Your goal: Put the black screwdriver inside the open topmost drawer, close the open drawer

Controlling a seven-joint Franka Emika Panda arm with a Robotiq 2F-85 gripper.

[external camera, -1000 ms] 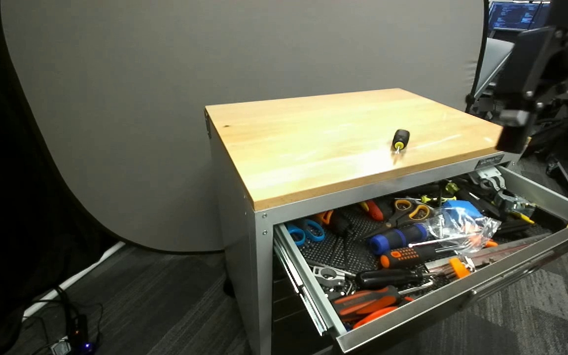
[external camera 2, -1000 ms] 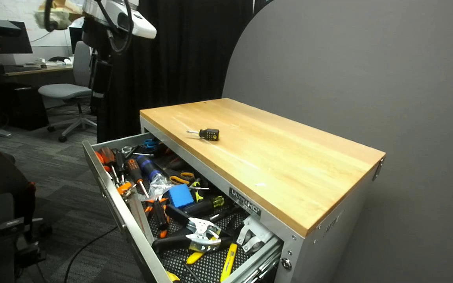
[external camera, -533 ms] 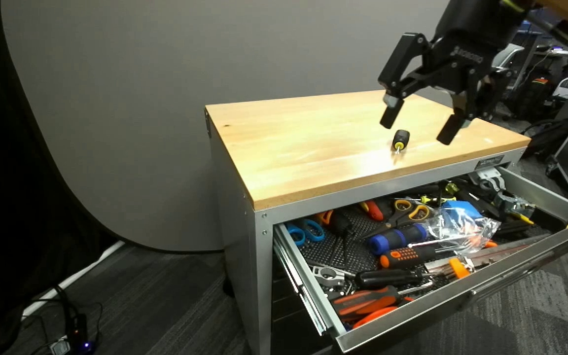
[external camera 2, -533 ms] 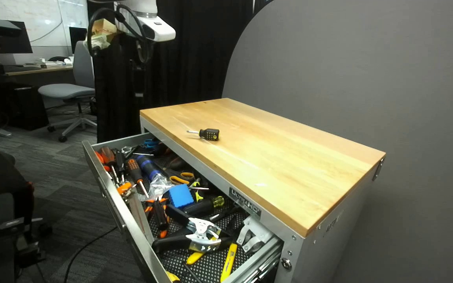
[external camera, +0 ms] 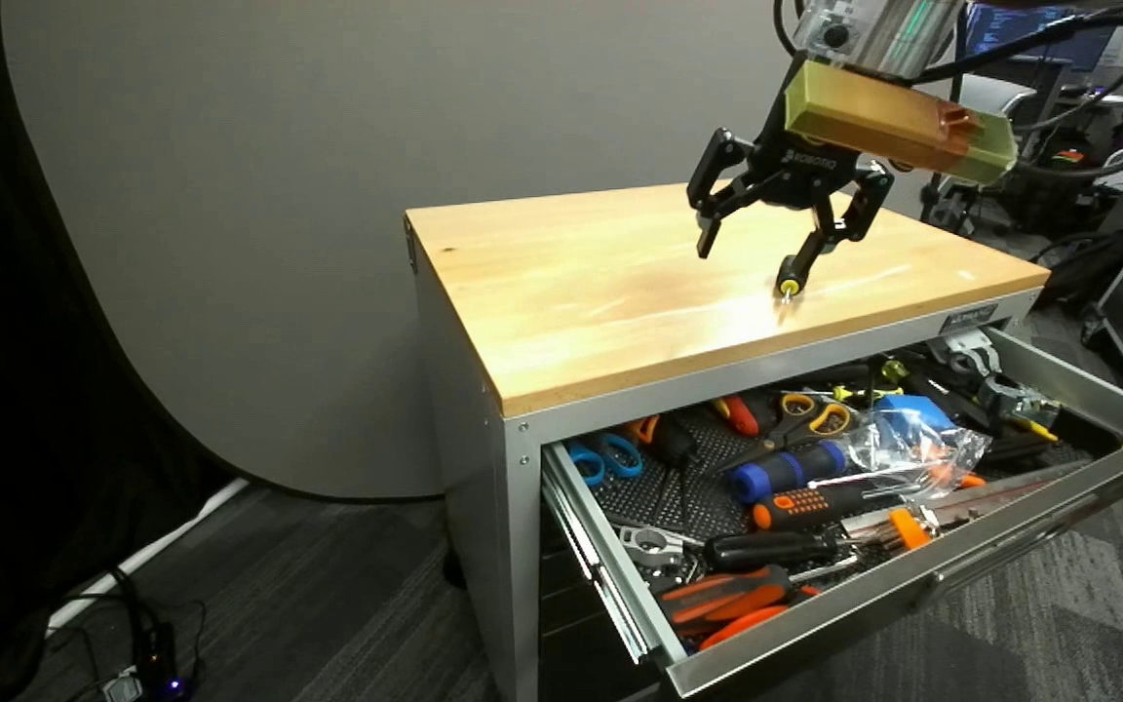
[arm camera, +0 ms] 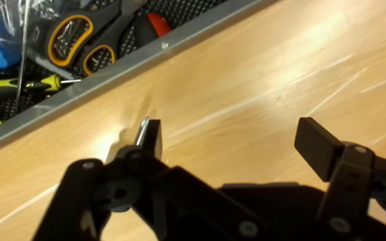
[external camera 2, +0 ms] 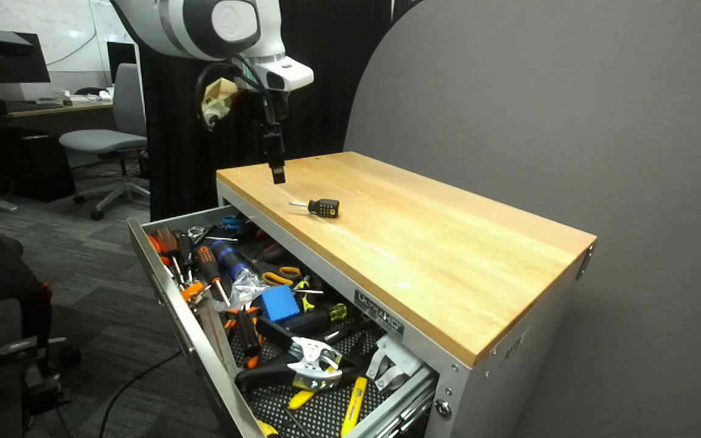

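Observation:
The black screwdriver lies on the wooden top, its handle dark with yellow marks; it also shows in an exterior view, partly covered by a fingertip. In the wrist view only its metal shaft shows beside the left-hand finger; its handle is hidden. My gripper is open and empty above the top, seen in both exterior views and the wrist view. The screwdriver is not between the fingers; it lies below, near one finger. The topmost drawer is pulled out; its front also shows in an exterior view.
The drawer holds many tools, among them orange-handled scissors, a blue block and a metal clamp. The wooden tabletop has a front edge over the drawer. A grey backdrop stands behind the cabinet.
My gripper has come in over the tabletop, turned, and moved lower toward the screwdriver: leftward in an exterior view, rightward in the opposite one. The screwdriver and drawer have not moved.

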